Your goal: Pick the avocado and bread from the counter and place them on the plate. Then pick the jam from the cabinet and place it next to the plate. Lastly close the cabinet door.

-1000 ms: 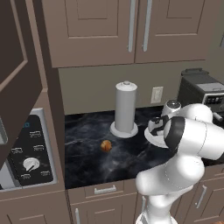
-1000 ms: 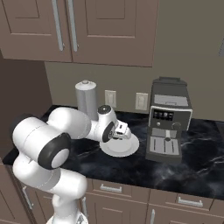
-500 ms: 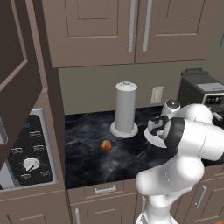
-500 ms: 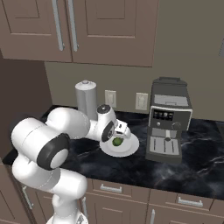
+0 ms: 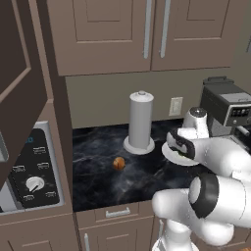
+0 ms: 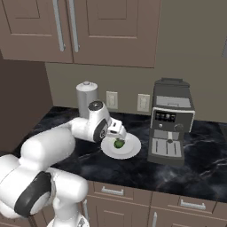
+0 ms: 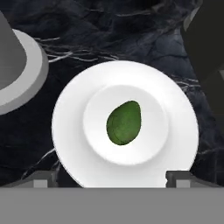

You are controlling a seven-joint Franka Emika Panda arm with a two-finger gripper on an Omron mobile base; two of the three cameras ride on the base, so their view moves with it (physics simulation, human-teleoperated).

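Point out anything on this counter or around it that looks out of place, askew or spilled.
Nothing spilled or damaged. The avocado lies centred on the plate; the bread sits alone on the counter, and a cabinet door at left stands open.

in the left base view the arm covers most of the plate (image 5: 169,153), leaving a sliver of rim beside the paper-towel holder (image 5: 140,122). the coffee machine (image 5: 228,105) behind the plate is cut by the right edge.
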